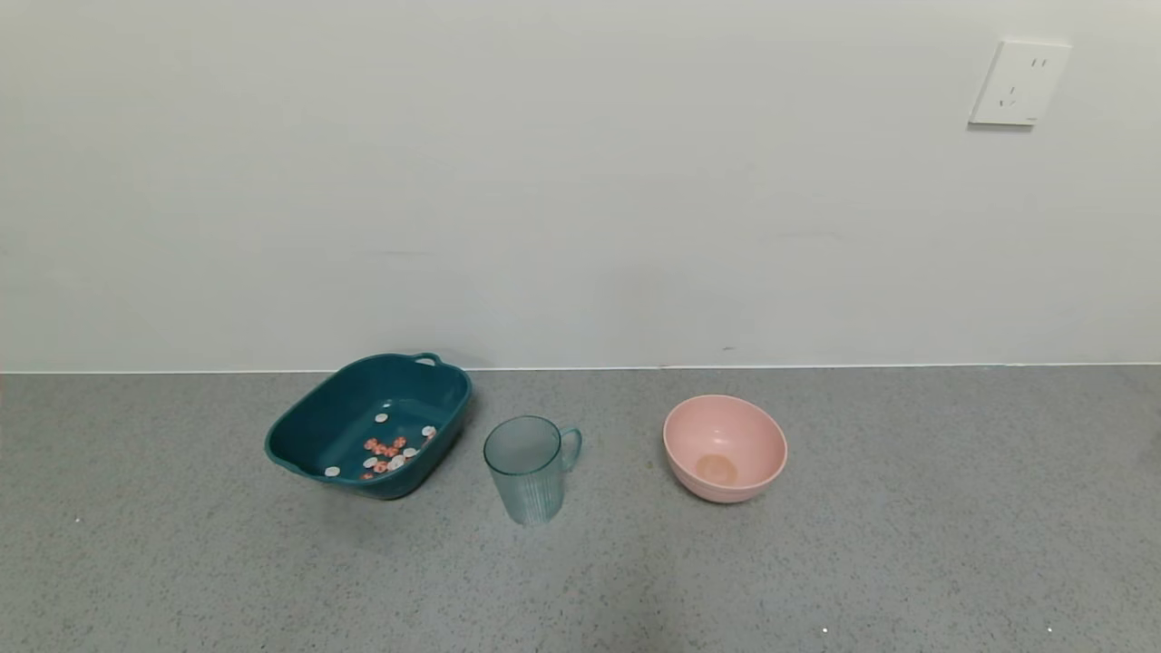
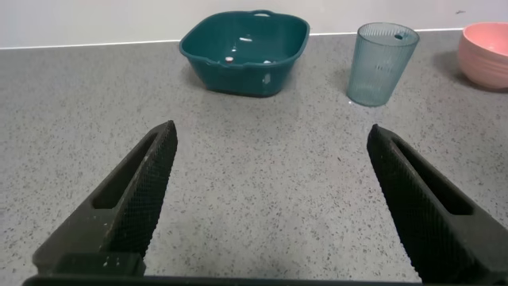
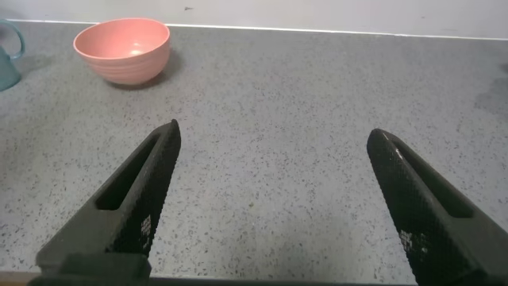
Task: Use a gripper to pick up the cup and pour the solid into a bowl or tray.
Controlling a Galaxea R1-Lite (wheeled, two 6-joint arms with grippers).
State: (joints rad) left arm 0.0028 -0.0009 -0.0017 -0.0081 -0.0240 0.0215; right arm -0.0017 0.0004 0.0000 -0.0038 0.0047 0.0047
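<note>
The ribbed blue-green cup (image 1: 530,468) stands upright on the grey counter, handle to the right, and looks empty. It also shows in the left wrist view (image 2: 381,63). The dark teal tub (image 1: 313,426) sits just left of it, and the orange-red and white solid pieces (image 1: 388,452) lie inside on its floor. The tub shows in the left wrist view too (image 2: 238,67). Neither arm shows in the head view. My left gripper (image 2: 270,199) is open and empty, well short of the tub and cup. My right gripper (image 3: 274,199) is open and empty over bare counter.
A round pink bowl (image 1: 724,446) stands right of the cup; it shows in the right wrist view (image 3: 123,50). The wall runs along the counter's back edge, with a white socket (image 1: 1018,83) high on the right.
</note>
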